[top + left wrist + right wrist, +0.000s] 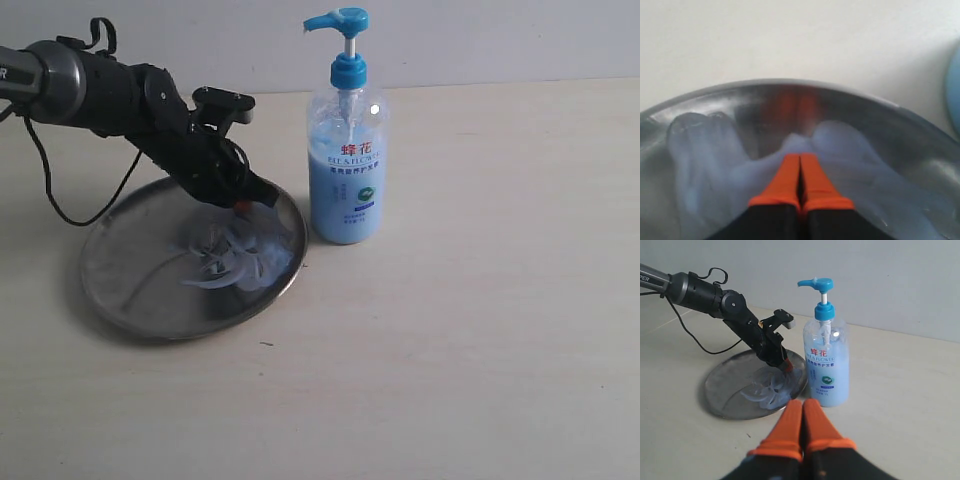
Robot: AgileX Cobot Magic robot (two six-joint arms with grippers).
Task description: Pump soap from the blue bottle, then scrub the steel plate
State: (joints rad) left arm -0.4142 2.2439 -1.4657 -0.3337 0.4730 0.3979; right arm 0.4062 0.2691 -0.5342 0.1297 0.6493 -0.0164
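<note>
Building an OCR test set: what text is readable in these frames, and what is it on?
"蜂花": red characters on the blue bottle label.
"BEE & FLOWER": small blue print just under them, barely legible.
Print lines around the green logo: too small to read.
"PER": white letters on the left arm, on its grey tube; cut off at the edge of the right wrist view.
Nothing else is readable.

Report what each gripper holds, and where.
Nothing held. The left gripper and right gripper are both shut empty; the left's tips sit in the soap.
</note>
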